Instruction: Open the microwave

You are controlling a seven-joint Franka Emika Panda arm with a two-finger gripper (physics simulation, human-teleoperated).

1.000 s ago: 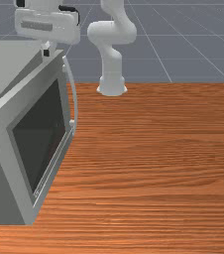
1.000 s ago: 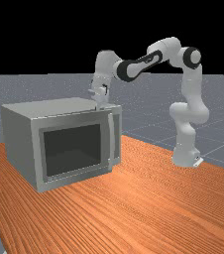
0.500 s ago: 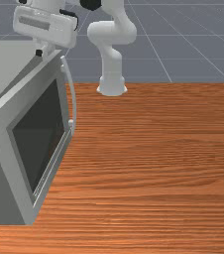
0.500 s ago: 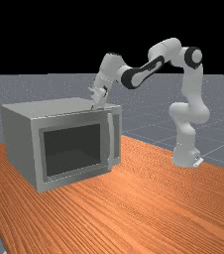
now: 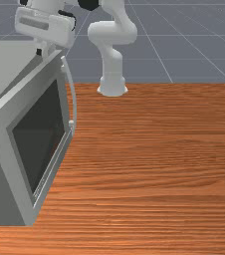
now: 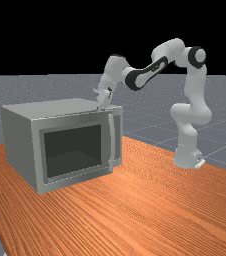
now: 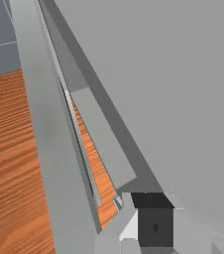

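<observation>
Worktop (image 5: 159, 174) is orange-brown wood, darker streaks, grain running roughly side to side in front view. Grey floor (image 6: 15, 90) past its edges, thin pale grid lines. Black backdrop (image 6: 60, 35) above floor, far view.

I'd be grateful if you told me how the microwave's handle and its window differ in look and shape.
The handle is pale, while the window is nearly black. The handle is a slim, upright bar, whereas the window is a broad panel, wider than it is tall. The handle bows outward, but the window lies flat within its frame. Both belong to the door, which stands ajar.
</observation>
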